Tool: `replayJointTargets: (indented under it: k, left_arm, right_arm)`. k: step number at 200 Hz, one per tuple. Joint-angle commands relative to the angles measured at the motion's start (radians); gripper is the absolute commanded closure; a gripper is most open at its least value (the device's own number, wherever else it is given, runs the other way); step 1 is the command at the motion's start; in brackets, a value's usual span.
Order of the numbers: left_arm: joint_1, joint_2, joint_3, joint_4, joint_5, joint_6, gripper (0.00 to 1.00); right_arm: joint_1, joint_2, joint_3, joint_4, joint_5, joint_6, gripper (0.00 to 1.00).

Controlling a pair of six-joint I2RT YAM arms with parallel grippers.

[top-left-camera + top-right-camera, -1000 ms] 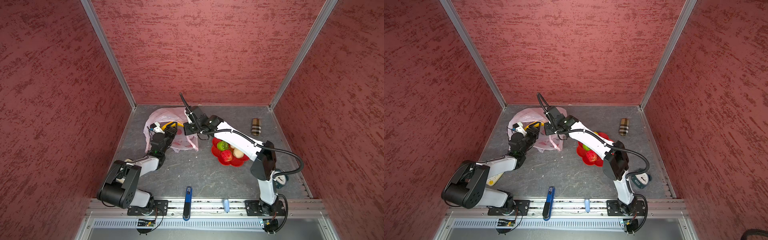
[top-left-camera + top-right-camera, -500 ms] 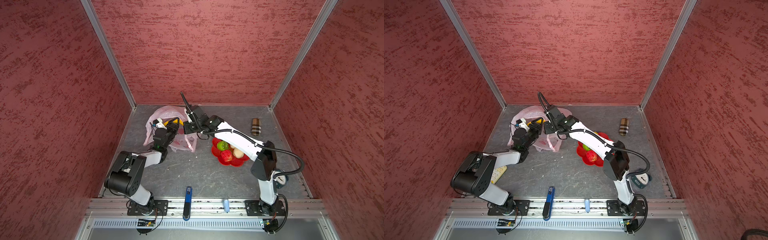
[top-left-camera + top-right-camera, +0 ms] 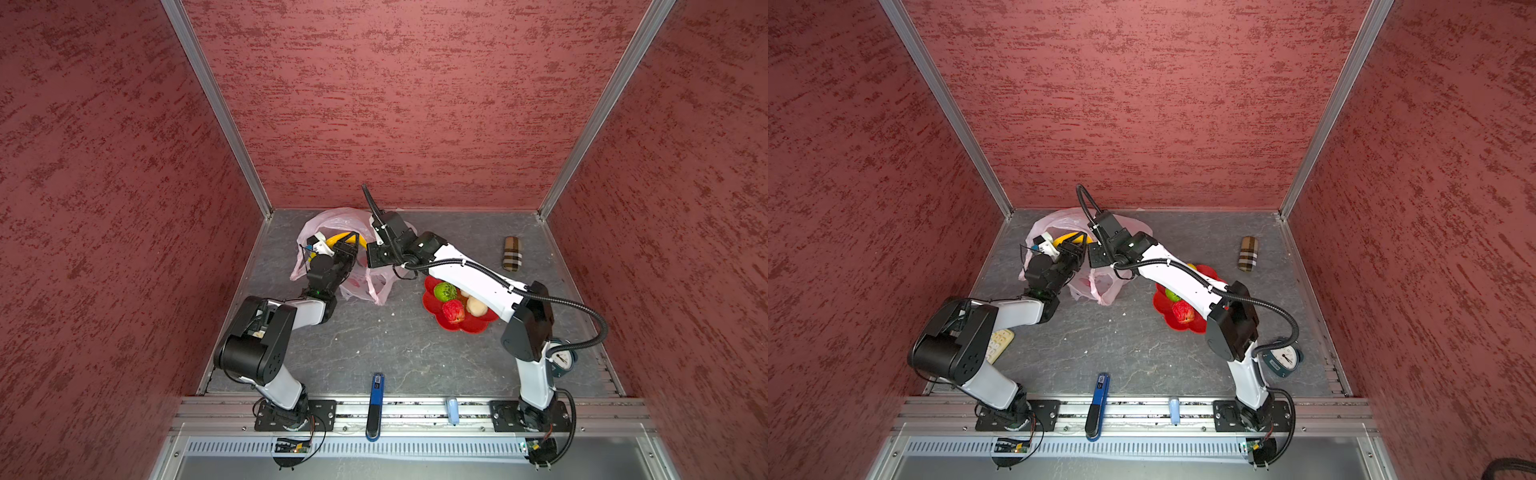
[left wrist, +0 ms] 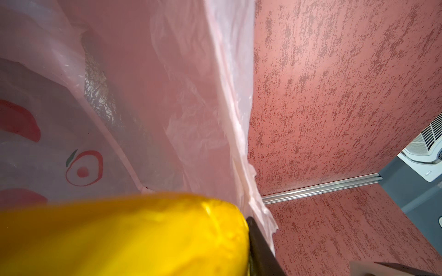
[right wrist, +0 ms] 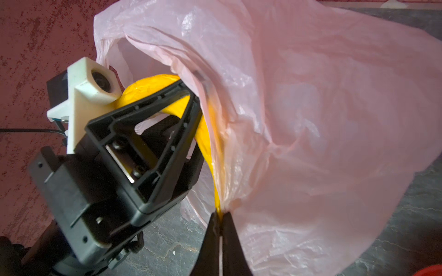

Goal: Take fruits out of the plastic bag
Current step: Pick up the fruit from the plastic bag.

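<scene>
The pale-pink plastic bag (image 3: 332,219) lies at the back left of the floor, its mouth held up. My right gripper (image 5: 220,215) is shut on a pinch of the bag's edge. A long yellow banana (image 5: 148,83) sticks out of the bag mouth, also seen in both top views (image 3: 338,237) (image 3: 1065,237). My left gripper (image 3: 351,243) reaches into the mouth and is shut on the banana (image 4: 119,234); one black finger (image 4: 259,246) presses its side. On the red flower-shaped plate (image 3: 461,329) lie a green fruit (image 3: 444,291), a red bumpy one (image 3: 453,311) and a beige one (image 3: 476,307).
A checked brown pouch (image 3: 512,252) lies at the back right. A round clock (image 3: 1283,359) stands by the right arm's base. A blue tool (image 3: 376,390) lies at the front edge, a pale yellow flat item (image 3: 998,345) under the left arm. Red walls enclose three sides.
My left gripper has pushed further into the bag mouth and narrowed onto the banana. The left arm's elbow has swung inward. My right gripper still holds the bag's edge.
</scene>
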Motion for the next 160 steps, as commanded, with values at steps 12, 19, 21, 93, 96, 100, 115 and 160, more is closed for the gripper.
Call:
replayJointTargets:
  k: [12, 19, 21, 93, 96, 100, 115, 160]
  left_arm:
    - [0.01, -0.01, -0.006, 0.0, -0.005, 0.009, 0.85]
    - [0.013, -0.018, -0.009, -0.017, -0.004, 0.011, 0.85]
    - [0.012, -0.021, -0.009, -0.024, -0.003, 0.012, 0.85]
    - [0.048, -0.281, 0.133, -0.803, 0.133, 0.209, 0.89]
    - [0.047, -0.293, 0.144, -0.85, 0.134, 0.223, 0.89]
    - [0.049, -0.309, 0.157, -0.894, 0.139, 0.245, 0.89]
    - [0.049, -0.36, 0.203, -1.065, 0.143, 0.307, 0.89]
    - [0.069, -0.473, 0.274, -1.304, 0.343, 0.398, 0.89]
  right_arm:
    - [0.011, -0.057, -0.02, 0.017, 0.032, 0.011, 0.6]
    - [0.012, -0.061, -0.019, 0.014, 0.042, 0.011, 0.51]
    - [0.011, -0.064, -0.019, 0.013, 0.046, 0.01, 0.5]
    - [0.008, -0.17, -0.032, -0.008, 0.073, -0.089, 0.35]
    - [0.008, -0.172, -0.033, -0.009, 0.071, -0.094, 0.35]
    - [0.007, -0.174, -0.032, -0.01, 0.068, -0.103, 0.35]
    - [0.004, -0.175, -0.026, -0.013, 0.055, -0.127, 0.36]
    - [-0.003, -0.193, -0.017, 0.009, -0.052, -0.174, 0.38]
